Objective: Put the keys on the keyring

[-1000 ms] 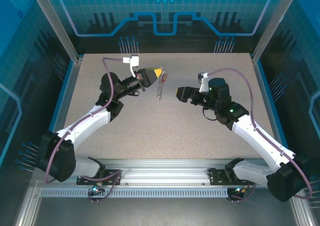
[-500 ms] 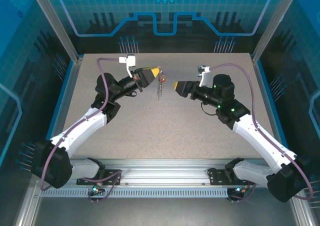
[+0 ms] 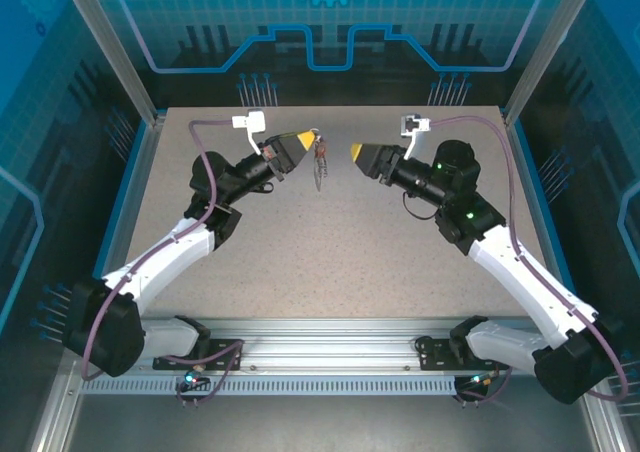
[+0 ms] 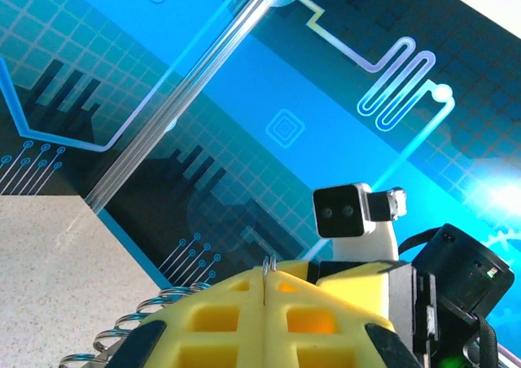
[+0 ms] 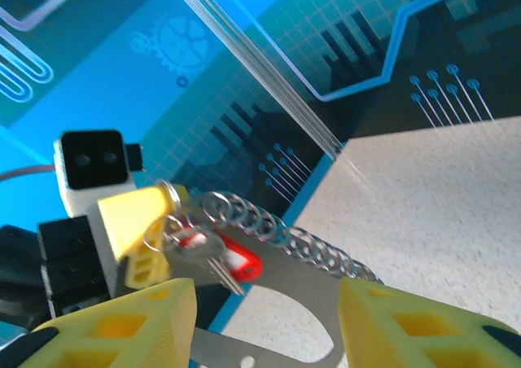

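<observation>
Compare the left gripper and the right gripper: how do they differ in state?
The left gripper is shut, its yellow fingers pressed together on the thin wire of the keyring; the right gripper has its fingers apart. The left gripper carries the keyring, red key hanging from it, above the table; the right gripper seems to hold nothing. Both have yellow fingers and face each other.

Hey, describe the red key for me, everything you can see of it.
The red key is tiny, with a glossy red plastic-looking surface and a white patch in the right wrist view. It hangs in the air from a small silver ring that the left gripper pinches in its shut jaws. A coiled silver chain runs just behind it. The right gripper, jaws open, faces it without touching.
</observation>
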Available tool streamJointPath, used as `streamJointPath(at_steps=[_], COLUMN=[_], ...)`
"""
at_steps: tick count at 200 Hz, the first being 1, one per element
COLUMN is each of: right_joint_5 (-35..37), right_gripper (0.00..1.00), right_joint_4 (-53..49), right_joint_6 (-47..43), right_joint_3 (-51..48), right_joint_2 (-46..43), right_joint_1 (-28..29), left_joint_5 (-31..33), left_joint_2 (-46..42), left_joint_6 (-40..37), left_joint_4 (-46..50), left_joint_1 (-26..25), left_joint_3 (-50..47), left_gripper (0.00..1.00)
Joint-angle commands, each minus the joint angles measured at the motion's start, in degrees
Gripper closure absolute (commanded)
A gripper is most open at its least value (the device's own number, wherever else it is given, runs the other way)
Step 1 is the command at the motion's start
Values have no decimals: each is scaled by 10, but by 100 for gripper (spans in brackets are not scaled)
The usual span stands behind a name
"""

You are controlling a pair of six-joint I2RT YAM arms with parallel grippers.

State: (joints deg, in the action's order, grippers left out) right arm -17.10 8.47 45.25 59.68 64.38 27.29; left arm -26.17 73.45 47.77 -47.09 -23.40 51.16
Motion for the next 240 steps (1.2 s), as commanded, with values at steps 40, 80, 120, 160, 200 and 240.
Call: streamJointPath(at_steps=[40, 80, 120, 160, 200, 240], right_joint_5=[-23, -58, -90, -88, -98, -101], right_gripper=[55, 56, 56, 56, 60, 64], right_joint_4=[81, 103, 123, 152, 167, 171], right_joint_6=[18, 22, 33, 45, 52, 51], right_joint_3=[67, 105, 124, 102, 90, 74], right_joint_2=[46, 87, 121, 139, 153, 155], right_joint_1=[-10, -12, -11, -8, -3, 3], left_joint_5=[22, 30, 33, 31, 28, 25], left_joint_2=[40, 70, 76, 83, 85, 90], left_joint_6=[25, 61, 71, 78, 76, 76], left_joint_4=[-105, -156, -163, -161, -160, -161], left_joint_1=[-5, -6, -9, -15, -16, -16], left_joint_3=[18, 18, 23, 26, 27, 31], left_gripper=[100, 100, 100, 100, 100, 100])
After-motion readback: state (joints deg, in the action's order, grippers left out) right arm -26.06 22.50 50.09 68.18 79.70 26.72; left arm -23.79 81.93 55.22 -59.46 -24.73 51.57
